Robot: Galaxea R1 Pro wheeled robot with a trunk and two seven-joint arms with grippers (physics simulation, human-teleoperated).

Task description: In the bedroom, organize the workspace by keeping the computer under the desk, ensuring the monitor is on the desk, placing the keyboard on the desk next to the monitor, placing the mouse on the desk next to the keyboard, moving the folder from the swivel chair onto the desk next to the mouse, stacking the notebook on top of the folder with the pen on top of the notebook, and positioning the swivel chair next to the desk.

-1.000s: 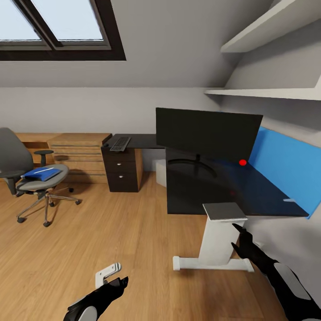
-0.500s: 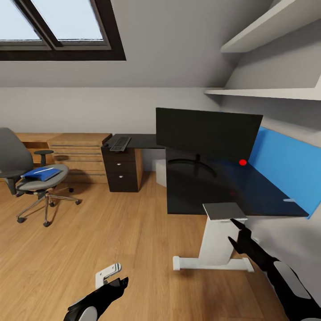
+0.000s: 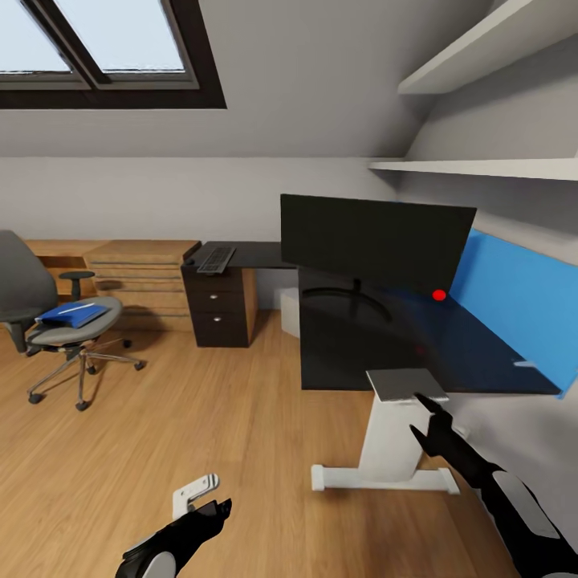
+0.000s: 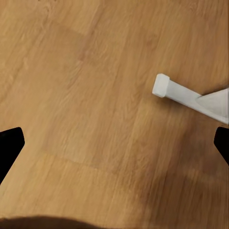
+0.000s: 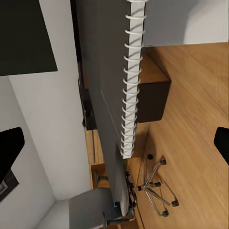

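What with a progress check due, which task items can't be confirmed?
Computer: head view, a pale box mostly hidden by the desk.
Pen: head view, a thin white line on the folder, too small to confirm.
Swivel chair: cut off by head view's left edge.
Right gripper: grip on the notebook unclear.

The desk (image 3: 449, 353) has a glossy black top, a white leg and a bright blue back panel. The monitor (image 3: 376, 241) is black with a tiny red light at its lower corner. A bright blue folder (image 3: 74, 315) lies on the grey swivel chair (image 3: 48, 321), whose base is chrome. The floor (image 3: 201, 417) is warm honey-brown wood planking, and the grey notebook (image 3: 405, 384) has a white spiral binding
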